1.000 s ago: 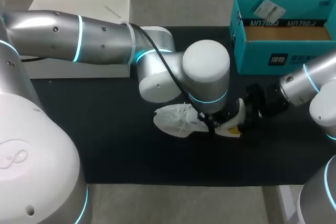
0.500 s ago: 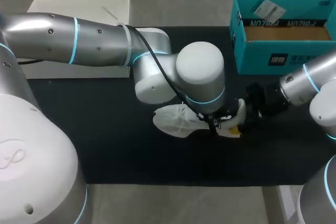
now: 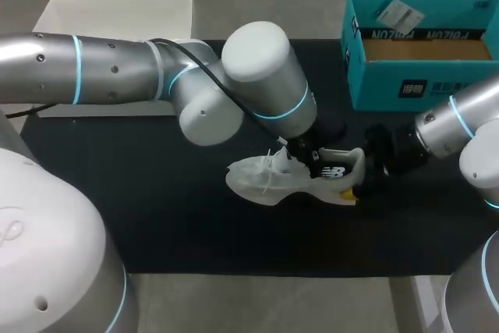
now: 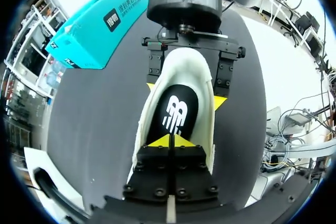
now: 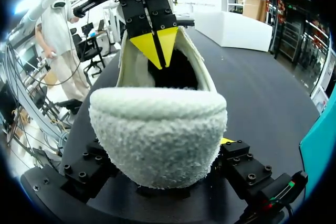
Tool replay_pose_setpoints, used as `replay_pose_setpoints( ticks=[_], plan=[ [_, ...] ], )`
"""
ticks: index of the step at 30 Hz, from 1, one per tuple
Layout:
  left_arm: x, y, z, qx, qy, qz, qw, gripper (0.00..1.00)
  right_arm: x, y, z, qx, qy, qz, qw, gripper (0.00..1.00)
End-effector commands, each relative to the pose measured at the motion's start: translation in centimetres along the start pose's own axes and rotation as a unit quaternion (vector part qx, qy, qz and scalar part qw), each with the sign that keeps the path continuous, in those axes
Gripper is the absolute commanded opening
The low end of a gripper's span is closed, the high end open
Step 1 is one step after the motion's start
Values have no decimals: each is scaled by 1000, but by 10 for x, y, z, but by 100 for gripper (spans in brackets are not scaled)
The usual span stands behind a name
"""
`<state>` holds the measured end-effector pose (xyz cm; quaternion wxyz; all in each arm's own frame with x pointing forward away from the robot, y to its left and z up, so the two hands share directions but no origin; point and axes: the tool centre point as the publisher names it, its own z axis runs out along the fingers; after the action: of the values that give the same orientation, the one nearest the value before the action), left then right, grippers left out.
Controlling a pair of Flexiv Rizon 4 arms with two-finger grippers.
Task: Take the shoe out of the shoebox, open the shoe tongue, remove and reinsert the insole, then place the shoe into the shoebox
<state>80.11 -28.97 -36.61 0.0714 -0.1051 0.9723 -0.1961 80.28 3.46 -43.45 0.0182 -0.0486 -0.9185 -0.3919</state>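
The white shoe (image 3: 292, 179) sits upright on my counter (image 3: 156, 216), toe left and heel right, out of the teal shoebox (image 3: 405, 87) that sits far right. The black insole (image 4: 177, 114) lies inside the shoe. My right claw (image 3: 355, 173) pinches the heel from both sides. My left claw (image 5: 156, 48) dips into the shoe's opening with its tips pressed together over the insole; I can't see anything caught between them.

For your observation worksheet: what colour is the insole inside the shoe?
The insole is black with a white logo, clearest in the left wrist view.
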Motion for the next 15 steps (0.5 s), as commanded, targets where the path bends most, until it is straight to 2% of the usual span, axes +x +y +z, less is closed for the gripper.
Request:
replay_pose_setpoints(
  ticks=[1,5,8,10,15],
  plan=[
    [-2,9,-11,19,4,2,1000,0,2,-2,6,1,-1,0,1000,0],
    [1,6,2,9,13,20,1000,0,2,-2,6,1,-1,0,1000,0],
    [5,2,16,-18,62,33,997,0,2,-2,6,1,-1,0,1000,0],
    [8,0,21,-34,76,44,996,0,2,-2,6,1,-1,0,1000,0],
    [14,-5,18,-42,98,64,992,0,2,-2,6,1,-1,0,1000,0]
  ],
)
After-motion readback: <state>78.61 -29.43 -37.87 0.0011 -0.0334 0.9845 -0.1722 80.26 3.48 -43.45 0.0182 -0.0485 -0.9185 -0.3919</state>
